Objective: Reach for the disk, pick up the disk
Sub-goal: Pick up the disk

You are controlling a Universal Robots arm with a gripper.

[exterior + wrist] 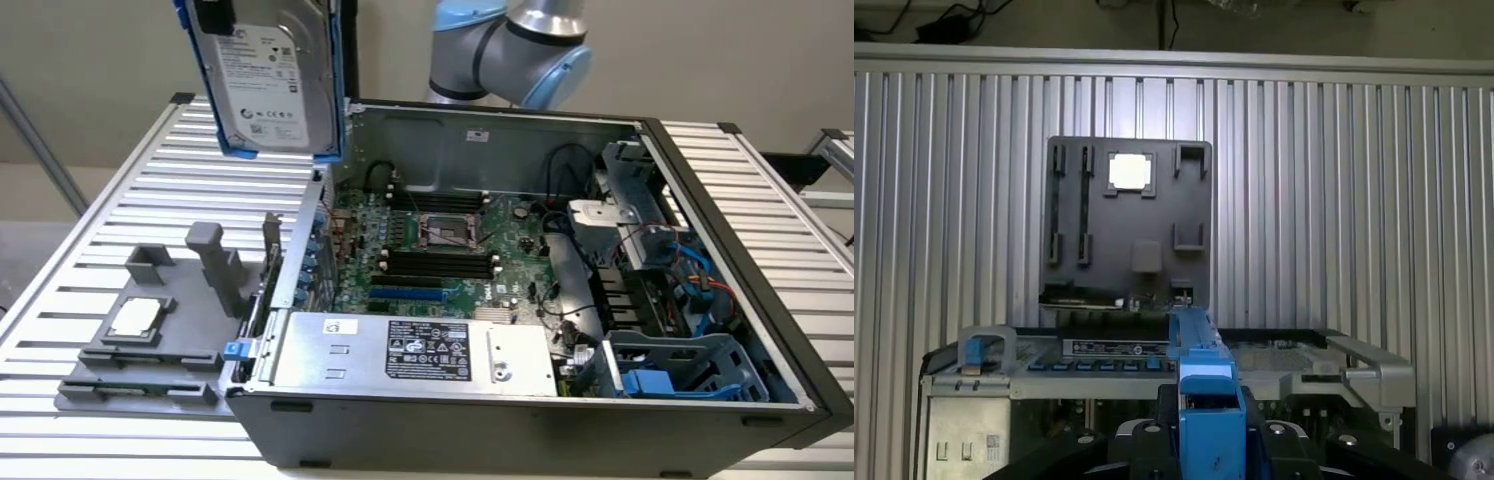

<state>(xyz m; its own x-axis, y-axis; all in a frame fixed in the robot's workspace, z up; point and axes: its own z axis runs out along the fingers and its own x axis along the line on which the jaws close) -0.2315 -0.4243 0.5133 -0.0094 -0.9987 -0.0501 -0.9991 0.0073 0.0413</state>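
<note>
While the silver box with the black label [414,350] sits nearest in the open computer case [534,425], with a grey tray [134,385] beside it at the exterior view's left, I hold the disk [274,75] upright in the air above the case's far left corner. My gripper [1209,440] is clamped on its blue-railed edge. With so narrow a hold, I judge it could slip and strike the case wall below.

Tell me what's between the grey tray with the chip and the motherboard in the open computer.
The case's metal wall, lined with blue tabs, stands between the grey tray and the motherboard; the exterior view shows it.
</note>
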